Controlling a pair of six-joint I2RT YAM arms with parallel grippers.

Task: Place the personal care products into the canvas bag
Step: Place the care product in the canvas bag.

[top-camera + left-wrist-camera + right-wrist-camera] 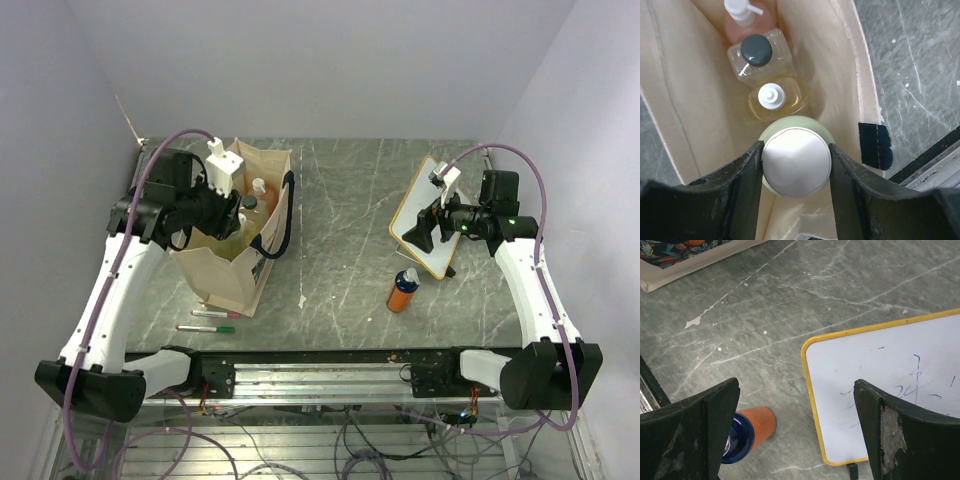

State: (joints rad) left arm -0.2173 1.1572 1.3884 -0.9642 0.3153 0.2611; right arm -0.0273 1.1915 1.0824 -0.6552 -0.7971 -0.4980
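Green bottle (795, 175) is clamped at its cream cap between the two fingers of the left hand (796, 150), one on each side, inside the mouth of the bag (228, 280). Deeper in the bag sit the pink bottle (747, 22), clear bottle (759, 55) and amber bottle (774, 97), in a row and touching. The left arm rises from its base, bends at the elbow and turns inward, its hand pointing down into the bag (which stands open at the left of the counter (340, 200)). The orange bottle (403, 291) rests on the counter just beside the near corner of the board (420, 195). The right arm reaches forward and bends inward. The right hand (796, 390) hovers over the board's edge, fingers wide apart, holding nothing. Two pens (215, 313) lie by the bag's near side.
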